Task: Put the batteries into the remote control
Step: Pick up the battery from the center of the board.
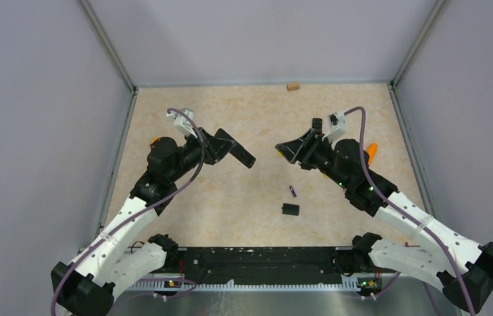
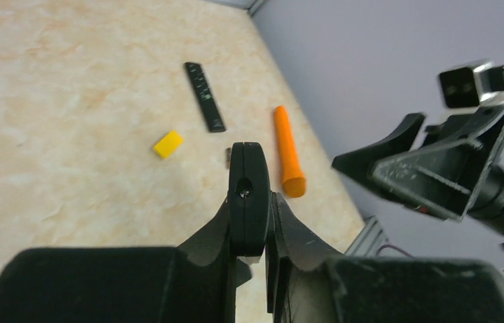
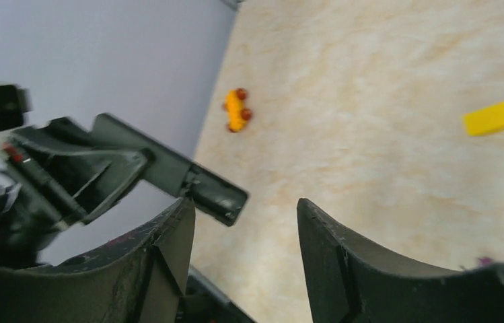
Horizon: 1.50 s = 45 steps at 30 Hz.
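So here's where I'm at. My left tool (image 2: pixel 254 208) is clamped on a flat black bar, which I'm pretty sure is the remote (image 2: pixel 247 168). It's held up off the worktop (image 1: pixel 230 197), poking toward the middle. My right tool (image 3: pixel 245 215) has its fingers apart with nothing in them, up in the air facing the left one.

The only battery (image 1: pixel 292 191) I can spot lies flat a bit right of centre, on the near-edge side of the right tool. Its long axis runs roughly far edge to near edge. The right arm is clearly nearer, so I reckon that's the one to drop down and pinch it across its width.

A small black piece (image 1: pixel 290 209), maybe the battery cover, sits just beside it, closer to the near edge. A slim black remote (image 2: pixel 205 97) lies toward the right edge by an orange stick (image 2: pixel 288 151).
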{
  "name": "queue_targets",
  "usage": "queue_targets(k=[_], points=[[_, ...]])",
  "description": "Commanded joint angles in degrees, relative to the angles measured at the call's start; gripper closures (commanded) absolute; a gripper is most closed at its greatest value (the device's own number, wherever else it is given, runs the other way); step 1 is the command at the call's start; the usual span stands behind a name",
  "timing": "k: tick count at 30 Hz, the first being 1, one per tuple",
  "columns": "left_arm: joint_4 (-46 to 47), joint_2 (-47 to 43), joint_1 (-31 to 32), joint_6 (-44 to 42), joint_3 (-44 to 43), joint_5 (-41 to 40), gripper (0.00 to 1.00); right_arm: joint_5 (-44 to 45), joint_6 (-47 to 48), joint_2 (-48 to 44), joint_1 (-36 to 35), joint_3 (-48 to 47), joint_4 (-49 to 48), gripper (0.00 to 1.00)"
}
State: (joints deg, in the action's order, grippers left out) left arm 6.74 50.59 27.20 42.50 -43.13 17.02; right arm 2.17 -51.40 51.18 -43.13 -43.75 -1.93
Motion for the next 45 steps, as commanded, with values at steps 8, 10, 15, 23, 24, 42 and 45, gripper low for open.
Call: queue_targets(k=[8,10,15,23,24,42,45], points=[[-13.5,-3.4,-0.5,-14.5,-4.3,4.9,1.0,5.5,18.9,16.6,3.1,-9.8,37.0,0.45],[-13.3,-3.4,-0.4,-15.6,-4.1,8.1,1.0,3.0,20.1,19.9,3.0,-9.0,36.2,0.45],[-13.1,-2.8,-0.4,-17.8,-4.7,14.2,1.0,1.2,22.2,25.9,3.0,-8.3,33.5,0.5],[-11.3,-2.6,-0.4,-17.5,-4.9,20.2,0.99,10.8,18.7,32.4,3.0,-9.4,31.8,0.53],[-11.2,-2.6,-0.5,-17.5,-4.9,20.3,0.99,14.0,17.5,32.6,3.1,-9.5,31.9,0.53],[-10.7,-2.0,-0.5,-17.0,-4.6,20.0,1.0,3.2,21.8,34.2,6.3,-4.9,16.7,0.54],[-10.7,-1.9,-0.5,-17.1,-4.7,19.7,1.0,5.5,23.5,35.4,4.4,-4.8,20.8,0.52]])
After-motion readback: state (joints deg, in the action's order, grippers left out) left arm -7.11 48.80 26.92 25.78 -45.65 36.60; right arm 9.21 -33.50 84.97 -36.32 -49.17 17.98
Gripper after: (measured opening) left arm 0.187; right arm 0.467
